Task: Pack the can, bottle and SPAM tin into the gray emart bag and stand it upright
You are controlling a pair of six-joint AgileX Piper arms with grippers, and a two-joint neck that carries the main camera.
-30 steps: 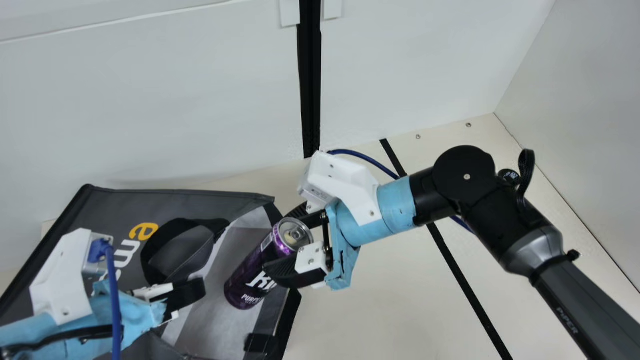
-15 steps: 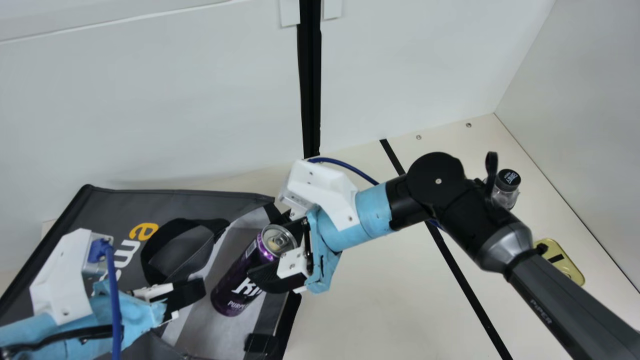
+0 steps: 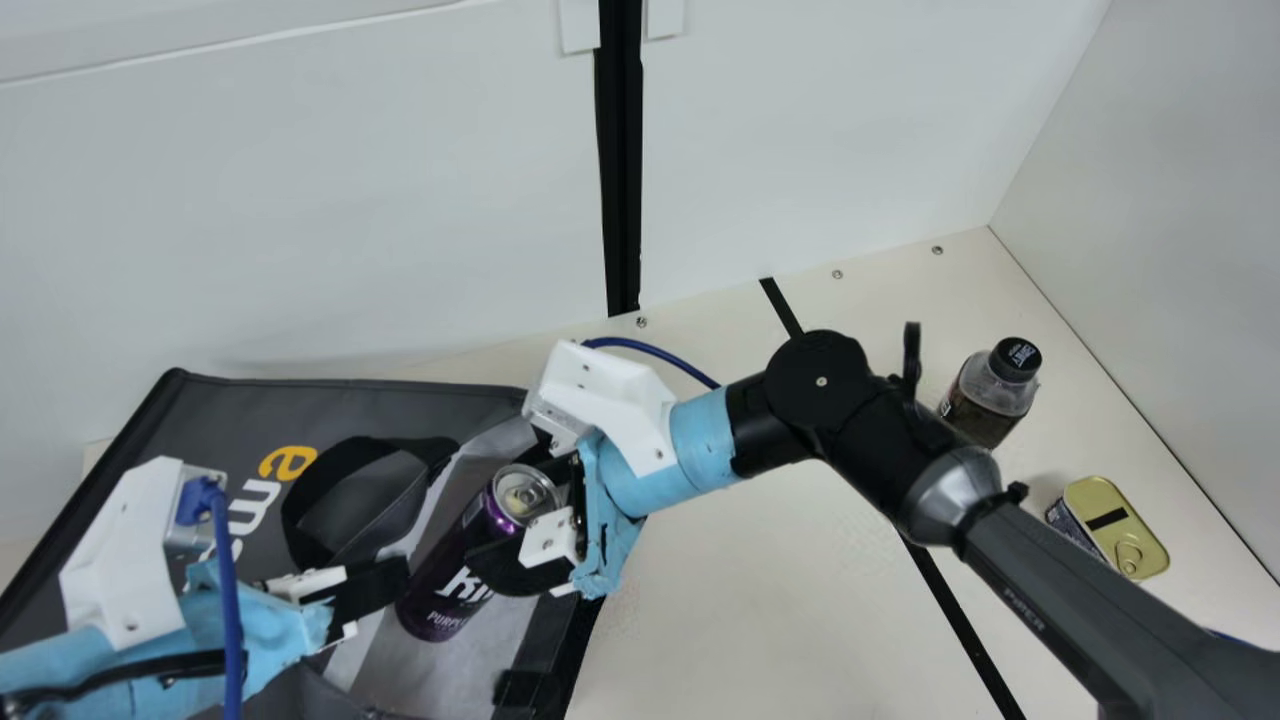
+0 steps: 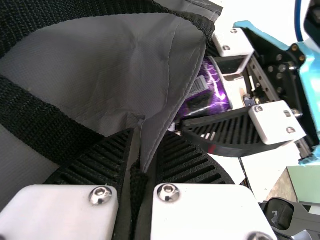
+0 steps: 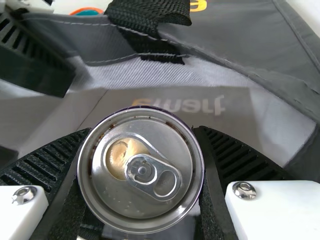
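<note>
The gray emart bag (image 3: 330, 400) lies on its side at the left, its mouth facing right. My left gripper (image 3: 375, 590) is by the mouth; in the left wrist view, this gripper (image 4: 142, 165) is shut on the bag's edge. The purple can (image 3: 440, 585) tilts in the mouth, held by my right gripper (image 3: 520, 520). In the right wrist view the can's lid (image 5: 141, 170) is between the fingers of the right gripper (image 5: 142, 175). The bottle (image 3: 990, 390) and the SPAM tin (image 3: 1112, 530) stand at the right, beyond the right arm.
A black tape line (image 3: 945, 600) crosses the cream table (image 3: 740, 600). White walls stand behind and at the right. The right arm spans the table between the bag and the other two items.
My right gripper has moved left and slightly down with the can, farther over the bag's opening. The bottle and tin have come out from behind that arm. The left arm has kept still.
</note>
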